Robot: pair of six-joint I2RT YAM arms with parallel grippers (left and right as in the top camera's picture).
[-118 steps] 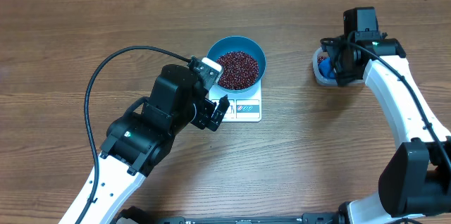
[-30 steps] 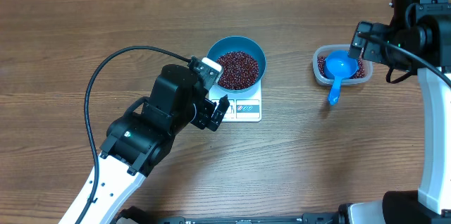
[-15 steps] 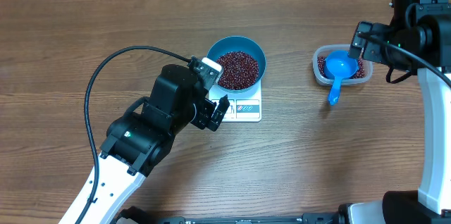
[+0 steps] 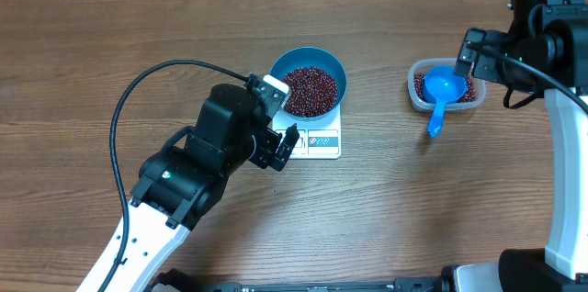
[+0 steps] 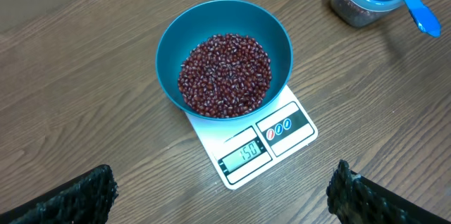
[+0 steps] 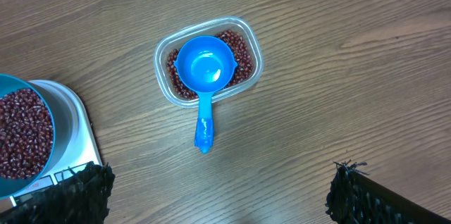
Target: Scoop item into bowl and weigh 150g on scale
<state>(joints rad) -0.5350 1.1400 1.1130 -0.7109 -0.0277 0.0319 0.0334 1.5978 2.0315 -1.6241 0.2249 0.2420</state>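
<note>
The blue bowl [image 4: 333,70] stands on the white scale [image 4: 320,142], filled with dark red-brown beans [image 4: 309,90]. In the left wrist view the bowl [image 5: 169,44] and its beans [image 5: 225,76] sit on the scale [image 5: 282,129], whose display reads 150. My left gripper [image 4: 281,116] hovers just left of the scale, open and holding nothing [image 5: 222,185]. My right gripper [image 4: 473,53] hangs high by the clear tub [image 4: 413,90], open and holding nothing [image 6: 222,189]. The bowl's edge [image 6: 7,77] shows at the left of the right wrist view.
The clear tub [image 6: 258,65] holds more beans [image 6: 243,55] and a small blue scoop [image 6: 204,65], whose handle sticks out over the rim toward the table's front. The left arm's black cable [image 4: 124,108] loops over the table's left side.
Since the oldest frame my right arm has lifted away from the tub, leaving the scoop lying in it. Over the last second nothing has moved.
</note>
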